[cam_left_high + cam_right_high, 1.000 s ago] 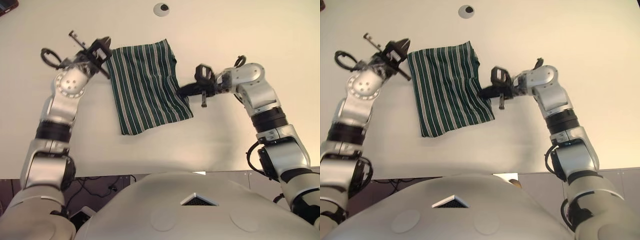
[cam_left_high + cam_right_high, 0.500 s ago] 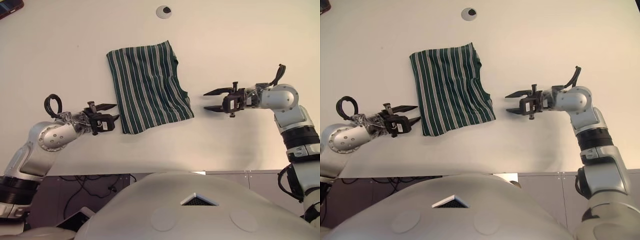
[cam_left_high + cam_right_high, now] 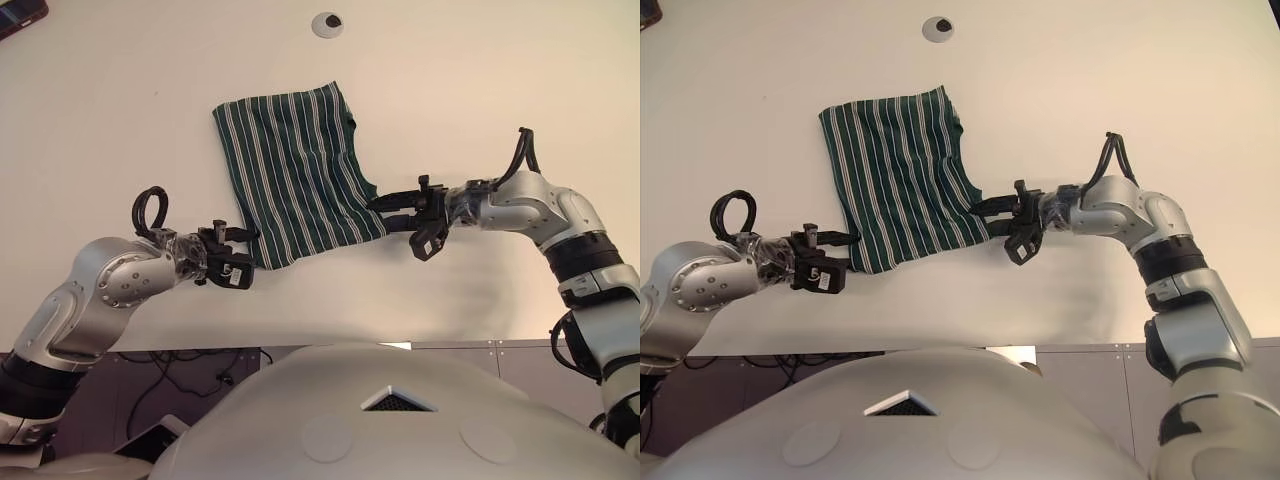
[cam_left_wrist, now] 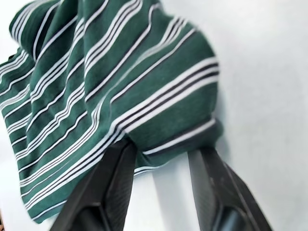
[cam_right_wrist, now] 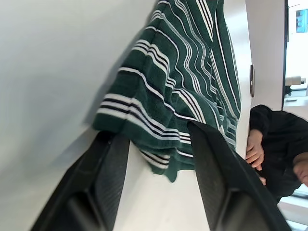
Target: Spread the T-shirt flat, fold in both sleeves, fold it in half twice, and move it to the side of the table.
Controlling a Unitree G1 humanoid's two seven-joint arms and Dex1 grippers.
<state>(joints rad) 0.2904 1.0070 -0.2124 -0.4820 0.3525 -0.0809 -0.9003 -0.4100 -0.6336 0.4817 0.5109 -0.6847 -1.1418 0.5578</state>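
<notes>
Fingers of left gripper (image 4: 161,155): spread apart, one on each side of the shirt's near-left corner. The striped cloth sits in the gap and is not pinched yet.
Fingers of right gripper (image 5: 156,139): also parted, astride the near-right corner, with the hem lying loose between them.
T-shirt (image 3: 295,175): a compact green striped rectangle lying flat on the table (image 3: 500,80) near its middle, turned a little off square. No sleeves stick out.
Left gripper's place: at 7 o'clock of the shirt, low to the tabletop, tips touching the corner.
Right gripper's place: at 4 o'clock of the shirt, reaching in from the side and level with the hem.
Other things: a small round disc (image 3: 326,22) at 12 o'clock beyond the shirt, well apart from it, and a dark object (image 3: 15,12) off at 10 o'clock at the table's edge.
Step in hand: judged to be the start of a fold in half, with the sleeves apparently tucked in already. I cannot tell whether it is the first or the second halving.
Next move calls for: both pairs of fingers closing on all the layers at their corners. The arms would then lift together and carry the near edge toward 12 o'clock, keeping pace so the hem lands square on the far edge.
Risk: catching only the top layer would peel the fold open.
</notes>
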